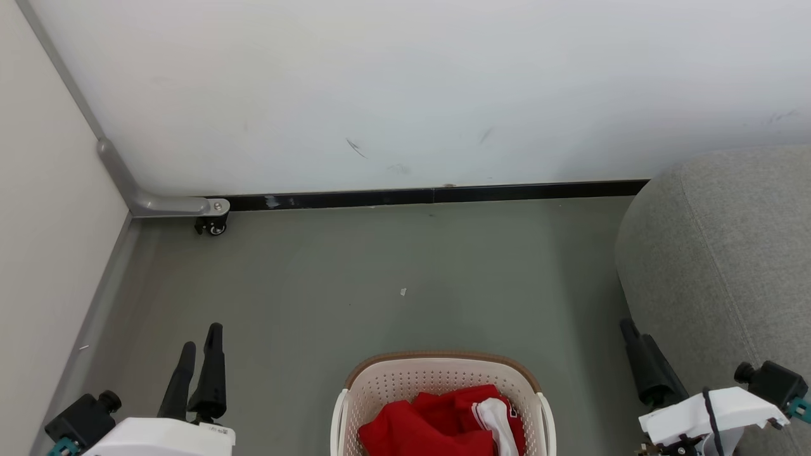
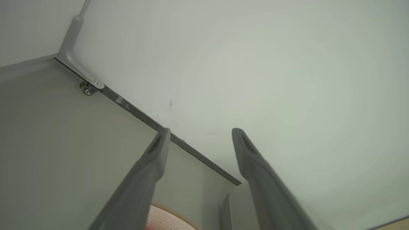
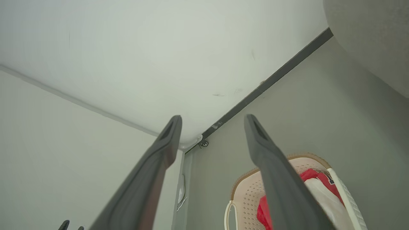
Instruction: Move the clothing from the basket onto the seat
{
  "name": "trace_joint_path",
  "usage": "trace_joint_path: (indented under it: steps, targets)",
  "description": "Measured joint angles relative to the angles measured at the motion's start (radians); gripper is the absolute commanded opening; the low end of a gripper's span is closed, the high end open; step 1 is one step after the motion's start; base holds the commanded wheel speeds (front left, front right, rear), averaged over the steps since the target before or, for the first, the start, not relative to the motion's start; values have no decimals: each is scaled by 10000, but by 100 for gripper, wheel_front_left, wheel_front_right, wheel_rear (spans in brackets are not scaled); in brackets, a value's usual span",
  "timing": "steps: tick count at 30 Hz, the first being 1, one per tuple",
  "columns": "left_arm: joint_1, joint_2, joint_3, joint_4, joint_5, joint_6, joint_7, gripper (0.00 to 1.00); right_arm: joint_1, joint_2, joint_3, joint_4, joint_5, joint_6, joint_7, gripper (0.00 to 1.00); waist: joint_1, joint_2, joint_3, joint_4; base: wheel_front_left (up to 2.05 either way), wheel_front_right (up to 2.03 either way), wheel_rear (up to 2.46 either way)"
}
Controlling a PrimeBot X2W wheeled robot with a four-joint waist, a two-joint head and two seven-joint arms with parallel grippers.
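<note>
Grey floor [image 1: 380, 272] nearest carries the basket [image 1: 443, 380], the red-and-white clothing [image 1: 437, 421] heaped inside it. Left pincer [image 1: 201, 335] and right pincer [image 3: 213, 117] flank it, both spread wide and empty; the seat [image 1: 728, 266] lies rightward, the white wall [image 1: 405, 95] beyond.

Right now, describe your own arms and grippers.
The left gripper and right gripper each have two long, tapering dark grey fingers. Behind them sit white wrist housings with black knobs and teal fittings. A black cable loops over the right housing; the left carries a small label.
</note>
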Motion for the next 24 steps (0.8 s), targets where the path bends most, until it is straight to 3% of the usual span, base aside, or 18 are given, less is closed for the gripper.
trace_joint_path:
  steps: [11, 24]
  targets:
    - [0, 102, -366, -441, 2247, 232, -378, 100, 4, -21, 96, -207, -2144, 8, -370, 100, -76, 0, 54, 32, 0, 0, 0]
    - [7, 140, -930, -619, 4330, 543, -859, 100, 11, -19, 314, -399, -4357, 10, -805, 100, -92, 0, 20, 69, 0, 0, 0]
